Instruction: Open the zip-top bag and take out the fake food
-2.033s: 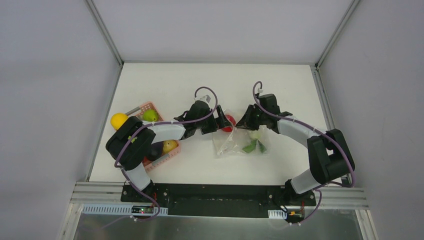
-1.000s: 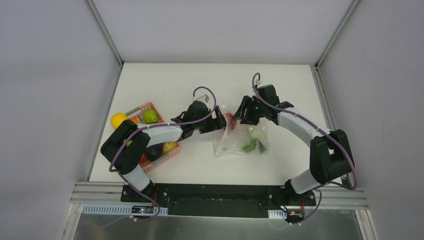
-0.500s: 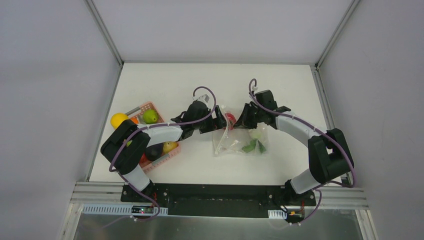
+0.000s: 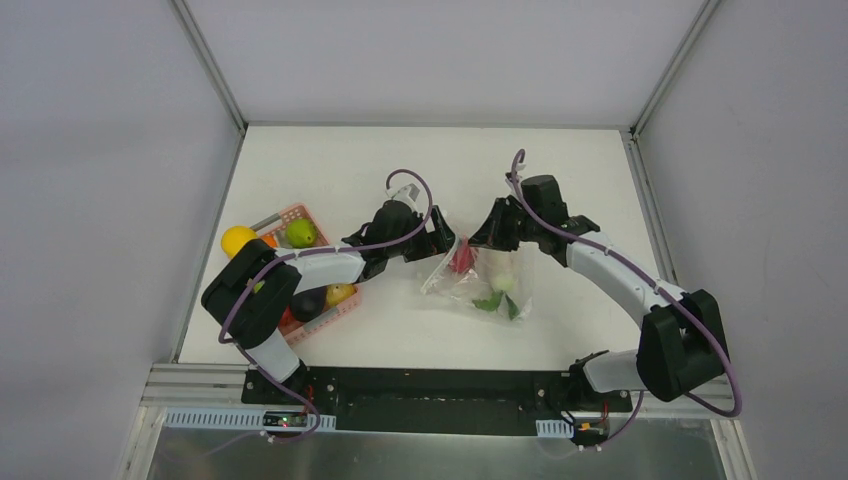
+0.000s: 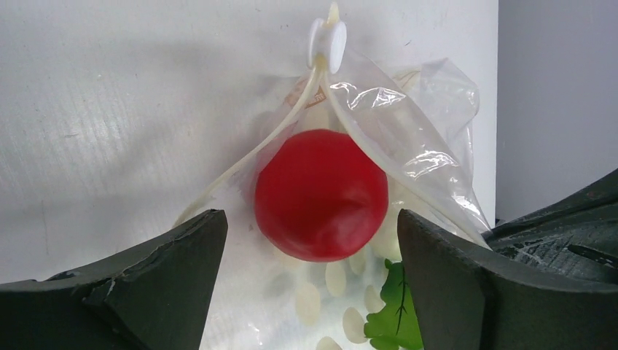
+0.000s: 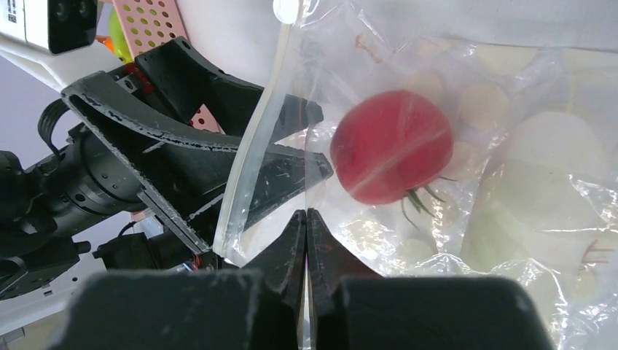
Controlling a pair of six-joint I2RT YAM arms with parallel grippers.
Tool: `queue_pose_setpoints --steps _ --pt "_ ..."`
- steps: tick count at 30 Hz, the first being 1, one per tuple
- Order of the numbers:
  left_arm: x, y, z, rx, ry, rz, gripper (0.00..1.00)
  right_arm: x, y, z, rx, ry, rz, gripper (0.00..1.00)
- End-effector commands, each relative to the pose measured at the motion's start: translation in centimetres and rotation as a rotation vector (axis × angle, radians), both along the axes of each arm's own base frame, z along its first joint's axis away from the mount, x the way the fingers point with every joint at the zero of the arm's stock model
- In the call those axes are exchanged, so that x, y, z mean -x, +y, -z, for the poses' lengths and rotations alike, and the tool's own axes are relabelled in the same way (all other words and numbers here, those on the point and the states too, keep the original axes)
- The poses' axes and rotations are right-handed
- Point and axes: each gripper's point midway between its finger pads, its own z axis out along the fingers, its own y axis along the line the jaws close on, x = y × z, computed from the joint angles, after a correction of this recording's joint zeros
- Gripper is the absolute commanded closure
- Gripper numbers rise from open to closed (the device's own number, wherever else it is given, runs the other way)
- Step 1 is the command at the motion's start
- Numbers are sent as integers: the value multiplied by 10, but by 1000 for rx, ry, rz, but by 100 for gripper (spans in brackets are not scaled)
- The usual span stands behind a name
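The clear zip-top bag (image 4: 452, 286) lies mid-table, its mouth parted, with the white slider (image 5: 326, 36) at the far end of the zip track. Inside it are a red tomato (image 4: 462, 258), a white vegetable (image 4: 500, 270) and a green leafy bunch (image 4: 491, 300). My left gripper (image 4: 441, 246) is open at the bag's mouth, its jaws either side of the tomato (image 5: 321, 193) and holding nothing. My right gripper (image 4: 489, 240) is shut on the bag's upper plastic wall (image 6: 306, 215) and holds it raised, with the tomato (image 6: 393, 157) just beyond.
A pink basket (image 4: 322, 318) stands at the left. It holds a green apple (image 4: 300, 232), a dark eggplant (image 4: 309, 301) and a yellowish fruit (image 4: 340, 292). A yellow round fruit (image 4: 238, 240) sits at its far-left corner. Grey walls enclose the table.
My right gripper has closed on the bag's wall and pulled it up. The bag has tilted and its contents have shifted. My left gripper has stayed open at the mouth.
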Motion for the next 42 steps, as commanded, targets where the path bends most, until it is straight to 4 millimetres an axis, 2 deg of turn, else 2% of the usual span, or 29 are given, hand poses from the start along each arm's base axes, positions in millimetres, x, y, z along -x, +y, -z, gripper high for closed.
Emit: queue_pose_setpoints --steps 1,4,10,18,22,24,28,35,38,42 --pt "-2 -12 -10 41 -37 27 10 1 3 -3 -14 -13 3 100" --pt "-3 -20 -12 62 -35 53 10 2 3 7 -11 4 12 100" --pt "10 -37 -15 88 -29 128 8 1 -9 26 43 21 92 100" --pt "8 -42 -4 46 -22 134 7 5 -9 31 52 36 100 100" --pt "8 -44 9 29 6 131 9 7 -7 36 58 43 102 100" --pt "8 -45 17 19 23 131 13 9 -7 37 63 46 104 100" --pt "12 -42 21 3 33 134 27 7 -13 36 85 30 127 100" --pt "19 -33 -3 -33 -7 164 47 1 -26 31 131 -15 186 100" --pt "22 -19 -12 -101 -23 163 50 -1 -33 30 155 -29 212 100" --pt "31 10 -25 -227 -33 151 59 -2 -41 30 190 -47 239 100"
